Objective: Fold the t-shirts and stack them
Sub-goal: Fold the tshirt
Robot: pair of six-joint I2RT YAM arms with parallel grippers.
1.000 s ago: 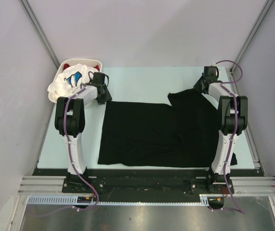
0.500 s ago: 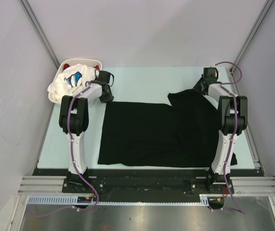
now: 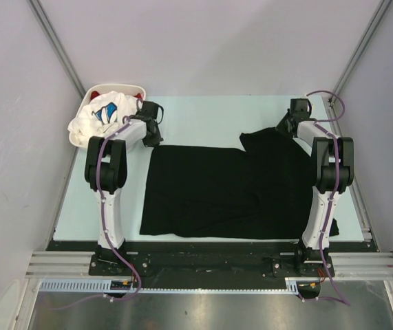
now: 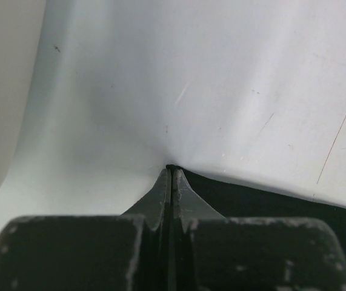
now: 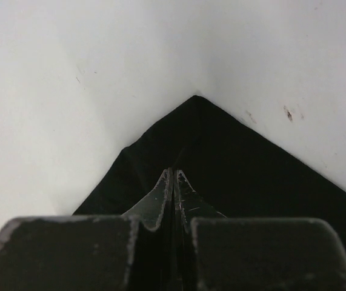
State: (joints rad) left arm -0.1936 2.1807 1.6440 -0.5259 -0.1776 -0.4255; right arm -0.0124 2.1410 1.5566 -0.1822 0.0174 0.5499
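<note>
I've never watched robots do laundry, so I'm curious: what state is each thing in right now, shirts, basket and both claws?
black t-shirt: spread out flat, not folded up.
white t-shirt: crumpled, spilling over the basket rim.
red t-shirt: tucked underneath, barely showing.
basket: upright, holding shirts.
left claw: shut, apparently pinching the black t-shirt's far left corner.
right claw: shut at its far right corner, unclear whether it pinches cloth.

Top view, right side: the right arm hides the black tee's edge. Upper left: a red tee in the basket lies mostly under the white tee. Wrist views: the left gripper pinches cloth; unclear whether the right gripper does.
</note>
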